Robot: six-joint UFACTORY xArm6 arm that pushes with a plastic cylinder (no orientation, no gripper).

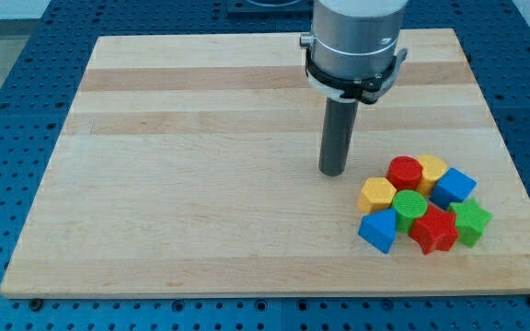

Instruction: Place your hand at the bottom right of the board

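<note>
My tip rests on the wooden board, right of centre. A tight cluster of blocks lies at the view's bottom right, just right of and below the tip. It holds a red cylinder, a yellow block, a blue cube, a yellow hexagon, a green cylinder, a red star, a green star and a blue triangular block. The tip touches no block; the yellow hexagon and red cylinder are nearest.
The board sits on a blue perforated table. The arm's grey body hangs over the board's top right part.
</note>
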